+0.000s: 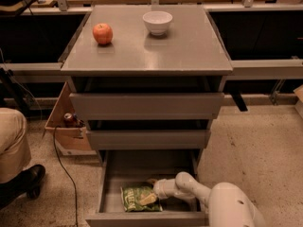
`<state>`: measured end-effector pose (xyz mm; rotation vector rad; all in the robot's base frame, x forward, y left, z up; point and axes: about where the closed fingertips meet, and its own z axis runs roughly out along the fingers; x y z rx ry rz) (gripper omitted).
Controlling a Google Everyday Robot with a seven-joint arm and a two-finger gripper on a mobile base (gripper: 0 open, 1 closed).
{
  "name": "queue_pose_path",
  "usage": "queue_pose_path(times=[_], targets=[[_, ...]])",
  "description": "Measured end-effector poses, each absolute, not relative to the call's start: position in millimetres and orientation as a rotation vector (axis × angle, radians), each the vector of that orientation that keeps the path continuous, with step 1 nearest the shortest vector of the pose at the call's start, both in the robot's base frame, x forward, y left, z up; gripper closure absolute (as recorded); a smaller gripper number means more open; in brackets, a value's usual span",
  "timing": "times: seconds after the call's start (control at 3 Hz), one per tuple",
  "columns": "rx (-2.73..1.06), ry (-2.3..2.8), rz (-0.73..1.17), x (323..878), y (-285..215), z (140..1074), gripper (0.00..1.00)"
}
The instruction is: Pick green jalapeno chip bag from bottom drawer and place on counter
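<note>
The green jalapeno chip bag (136,198) lies flat on the floor of the open bottom drawer (112,173), near its front. My gripper (150,196) reaches in from the right, low over the bag's right edge, on the end of the white arm (199,193). One pale finger (147,200) lies on the bag. The counter (184,41) tops the cabinet, above the two shut drawers.
A red apple (102,33) and a white bowl (157,22) stand on the counter's far part. A cardboard box (66,122) with a can sits on the floor left of the cabinet. A person's leg and shoe (19,178) are at the far left.
</note>
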<state>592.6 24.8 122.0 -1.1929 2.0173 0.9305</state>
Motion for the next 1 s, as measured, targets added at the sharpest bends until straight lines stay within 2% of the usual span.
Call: queue_pose_path(times=[1.0], targets=[[-1.172, 1.957, 0.936, 596, 25, 143, 0.92]])
